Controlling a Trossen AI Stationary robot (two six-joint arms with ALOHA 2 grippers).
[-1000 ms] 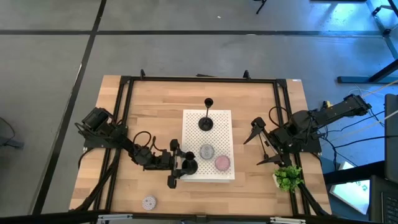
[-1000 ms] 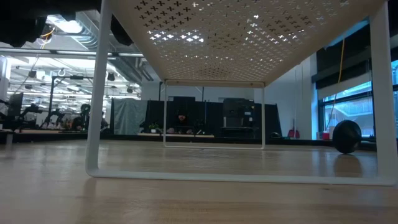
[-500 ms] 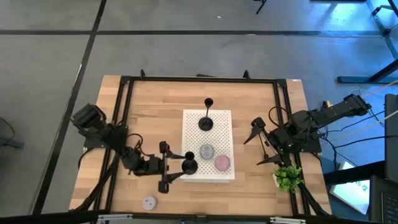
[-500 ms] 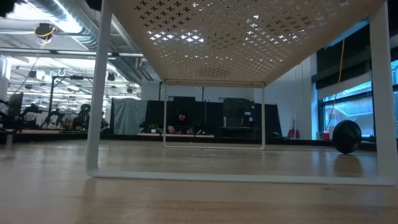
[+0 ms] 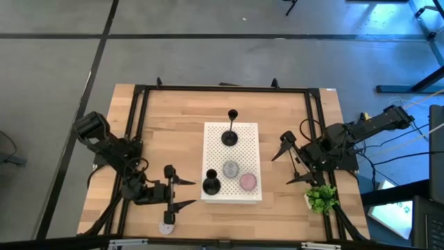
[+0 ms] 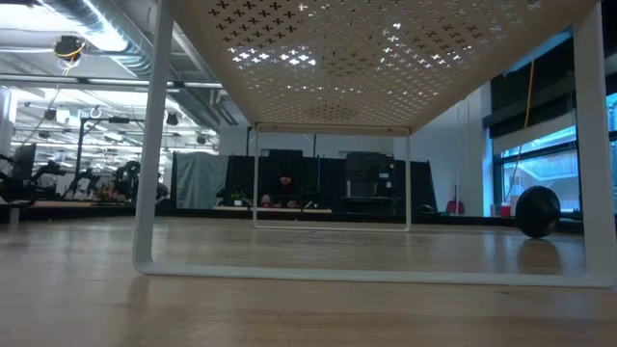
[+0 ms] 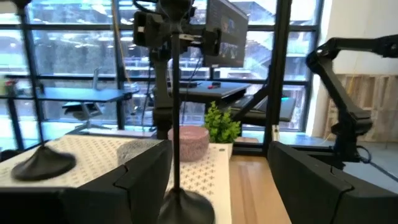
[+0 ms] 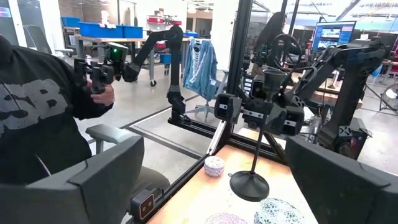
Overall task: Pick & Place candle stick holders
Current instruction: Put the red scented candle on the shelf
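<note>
Left gripper (image 5: 182,194) jaws wide, empty, just beside candle stick holder (image 5: 211,185).

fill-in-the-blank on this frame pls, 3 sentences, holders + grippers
The white perforated stand carries ____ black candle stick holders. The left gripper is open beside the stand, holding ____. Two round candles, grey and pink, sit on the ____.

Missing words: two; nothing; stand
</note>
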